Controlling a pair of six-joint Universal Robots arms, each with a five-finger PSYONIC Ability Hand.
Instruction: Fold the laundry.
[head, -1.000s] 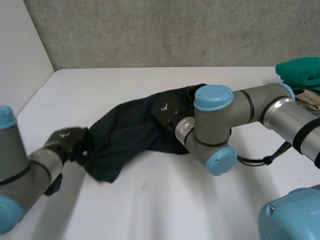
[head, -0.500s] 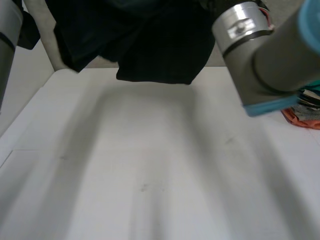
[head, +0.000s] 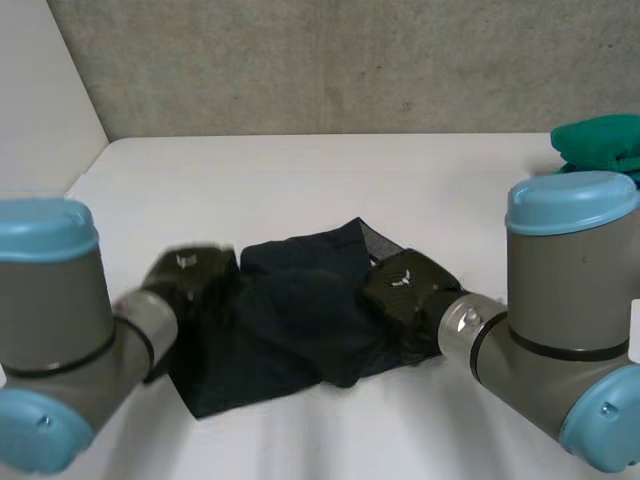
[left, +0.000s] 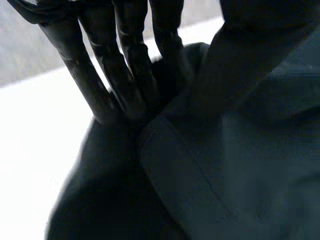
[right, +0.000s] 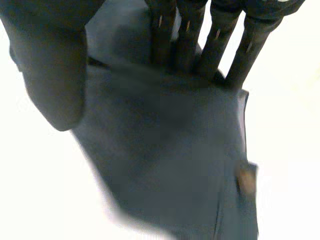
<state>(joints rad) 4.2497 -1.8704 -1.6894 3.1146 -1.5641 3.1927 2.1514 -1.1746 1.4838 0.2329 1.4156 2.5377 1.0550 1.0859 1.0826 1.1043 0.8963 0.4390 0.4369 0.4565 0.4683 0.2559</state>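
In the head view the dark garment (head: 290, 325) lies rumpled on the white table (head: 300, 180) and spans my two hands, with the left hand (head: 188, 272) at one end and the right hand (head: 408, 285) at the other; a green cloth (head: 600, 145) sits well apart, beyond the right arm. In the left wrist view the fingers (left: 125, 70) run straight with their tips sunk in a fold; a ridge of cloth stands between them and the thumb (left: 260, 45), so I read that as a pinch. In the right wrist view the fingers (right: 215, 40) are straight, tips resting on the fabric; the thumb (right: 50, 70) is spread clear and holds nothing; the cloth lies flat under that palm. I judge the garment light, thin and limp, sagging wherever it is unsupported; I would take it by a hem or corner just ahead of the fingertips.
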